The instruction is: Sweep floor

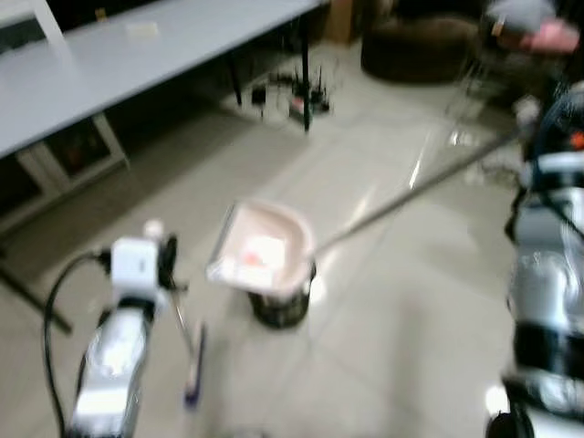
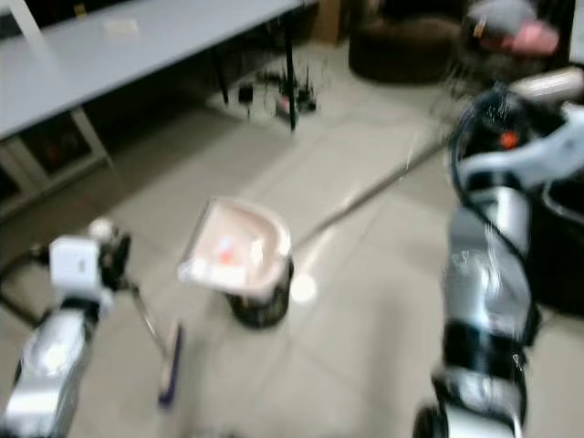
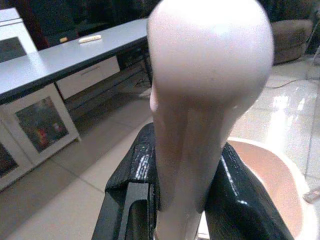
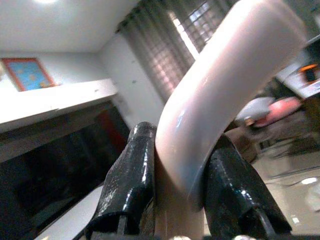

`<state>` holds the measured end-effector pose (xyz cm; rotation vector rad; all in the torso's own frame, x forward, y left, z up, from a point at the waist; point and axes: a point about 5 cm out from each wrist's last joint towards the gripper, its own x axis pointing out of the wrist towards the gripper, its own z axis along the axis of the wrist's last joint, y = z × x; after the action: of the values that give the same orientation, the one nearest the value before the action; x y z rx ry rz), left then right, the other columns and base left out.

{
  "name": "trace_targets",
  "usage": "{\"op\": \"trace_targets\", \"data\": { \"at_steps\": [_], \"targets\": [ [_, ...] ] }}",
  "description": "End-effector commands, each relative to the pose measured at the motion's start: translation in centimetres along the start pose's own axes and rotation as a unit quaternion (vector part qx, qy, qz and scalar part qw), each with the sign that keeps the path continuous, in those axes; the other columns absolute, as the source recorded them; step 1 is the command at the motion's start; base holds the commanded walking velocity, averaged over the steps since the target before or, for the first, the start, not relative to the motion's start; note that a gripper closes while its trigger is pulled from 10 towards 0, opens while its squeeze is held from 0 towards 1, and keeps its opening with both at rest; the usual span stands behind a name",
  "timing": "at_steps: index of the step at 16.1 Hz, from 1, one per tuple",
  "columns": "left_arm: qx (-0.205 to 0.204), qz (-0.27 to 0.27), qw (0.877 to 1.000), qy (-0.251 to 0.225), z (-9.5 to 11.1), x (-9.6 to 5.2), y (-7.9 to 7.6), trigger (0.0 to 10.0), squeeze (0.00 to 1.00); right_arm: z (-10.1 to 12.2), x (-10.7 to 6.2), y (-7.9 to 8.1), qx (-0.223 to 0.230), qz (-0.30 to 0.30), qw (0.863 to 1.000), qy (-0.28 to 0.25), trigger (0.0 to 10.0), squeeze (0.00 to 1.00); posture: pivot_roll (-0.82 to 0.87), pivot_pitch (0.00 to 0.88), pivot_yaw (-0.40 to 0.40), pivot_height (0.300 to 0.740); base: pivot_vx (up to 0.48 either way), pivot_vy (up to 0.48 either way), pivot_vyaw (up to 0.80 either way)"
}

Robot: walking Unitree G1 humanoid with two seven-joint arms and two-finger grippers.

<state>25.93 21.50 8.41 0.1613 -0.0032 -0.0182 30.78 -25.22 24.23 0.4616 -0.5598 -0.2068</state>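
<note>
Frame centre, we see our dustpan (image 1: pixel 265 248) (pink, tilted) over a bin (image 1: pixel 281 306); left gripper (image 3: pixel 182 200) clamps the broom (image 1: pixel 187 351), right gripper (image 4: pixel 182 195) the dustpan's handle.

Both eye views motion-blurred, evenly lit; glare streaks on glossy floor (image 1: pixel 383 301). Wrist views sharper; close handles overexposed.

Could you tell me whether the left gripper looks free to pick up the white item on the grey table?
Probably not: the left gripper is shut on the broom handle, and the table with the white item stands well beyond it.
</note>
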Motion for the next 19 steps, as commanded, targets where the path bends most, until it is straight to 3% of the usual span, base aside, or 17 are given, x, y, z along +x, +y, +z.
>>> {"op": "trace_targets", "data": {
  "at_steps": [1,17,19],
  "targets": [
    [0.007,0.007,1.000,-0.021,0.98,0.13,0.45,10.0,0.00,0.74,0.28,0.93,0.008,0.016,1.000,-0.022,10.0,0.00,0.04,0.037,0.048,0.740,0.292,0.000,0.00],
    [-0.005,-0.005,1.000,-0.019,0.89,0.53,-0.21,10.0,0.00,0.42,-0.27,0.39,-0.017,0.026,1.000,-0.005,10.0,0.00,0.02,0.028,0.050,0.740,0.292,0.000,0.00],
    [-0.006,-0.009,1.000,-0.019,0.87,0.57,-0.35,10.0,0.00,0.28,-0.33,0.40,-0.016,0.027,1.000,-0.002,10.0,0.00,0.02,0.030,0.049,0.740,0.308,0.000,-0.80]
  ]
}}
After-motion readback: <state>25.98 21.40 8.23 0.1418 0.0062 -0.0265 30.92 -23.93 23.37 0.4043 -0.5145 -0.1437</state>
